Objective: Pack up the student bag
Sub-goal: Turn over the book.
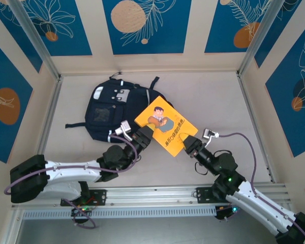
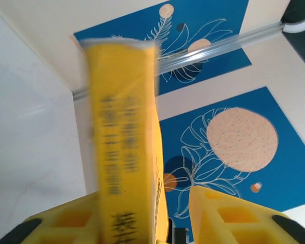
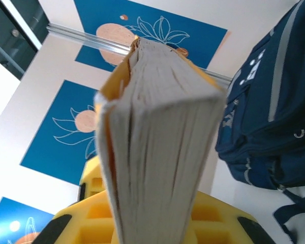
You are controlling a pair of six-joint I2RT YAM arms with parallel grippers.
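The student bag (image 1: 108, 109) lies flat at the back left of the table, dark navy with white patches; its side also appears in the right wrist view (image 3: 274, 112). A yellow book (image 1: 166, 127) with a cartoon cover hangs tilted just right of the bag, between both grippers. My right gripper (image 1: 187, 142) is shut on the book's page edge (image 3: 157, 147), the pages filling the space between its yellow fingers. My left gripper (image 1: 144, 133) sits at the book's spine (image 2: 124, 142). The spine rests against one finger, while the other finger (image 2: 229, 218) stands apart with a visible gap.
Beige walls with blue leaf panels (image 1: 142, 25) enclose the table on three sides, with aluminium posts (image 1: 35, 40) at the corners. A bag strap (image 1: 76, 124) trails left on the table. A metal rail (image 1: 193, 193) runs along the near edge by the arm bases.
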